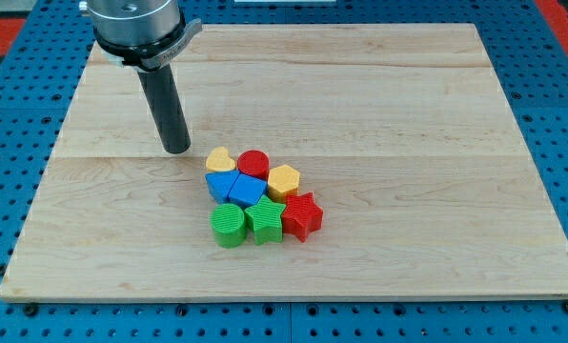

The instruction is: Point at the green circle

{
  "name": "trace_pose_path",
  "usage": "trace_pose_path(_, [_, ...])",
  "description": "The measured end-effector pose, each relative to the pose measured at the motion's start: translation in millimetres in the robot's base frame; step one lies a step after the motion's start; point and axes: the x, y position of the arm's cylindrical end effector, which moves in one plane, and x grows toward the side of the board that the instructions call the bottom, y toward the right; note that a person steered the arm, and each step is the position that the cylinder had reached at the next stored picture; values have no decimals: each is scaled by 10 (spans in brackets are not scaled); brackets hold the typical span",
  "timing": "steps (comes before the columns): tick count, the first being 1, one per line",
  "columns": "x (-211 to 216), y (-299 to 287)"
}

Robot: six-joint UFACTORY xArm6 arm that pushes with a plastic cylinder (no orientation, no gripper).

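Note:
The green circle [229, 225] stands at the bottom left of a tight cluster of blocks below the middle of the wooden board [379, 105]. A green star [265, 220] touches its right side and a red star [302, 215] sits right of that. Above them are a blue block [221, 184], a blue triangle block [247, 191], a yellow heart [220, 159], a red circle [253, 164] and a yellow hexagon [283, 180]. My tip [176, 149] rests on the board up and to the left of the cluster, just left of the yellow heart, well apart from the green circle.
The board lies on a blue pegboard table [8, 124]. The arm's metal flange [136, 24] hangs over the board's top left corner.

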Motion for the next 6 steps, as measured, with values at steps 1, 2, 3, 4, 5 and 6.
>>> trace_pose_path(1, [0, 0])
trace_pose_path(2, [-34, -12])
trace_pose_path(3, [-34, -12])
trace_pose_path(4, [-17, -12])
trace_pose_path(5, [-60, 31])
trace_pose_path(6, [-26, 93])
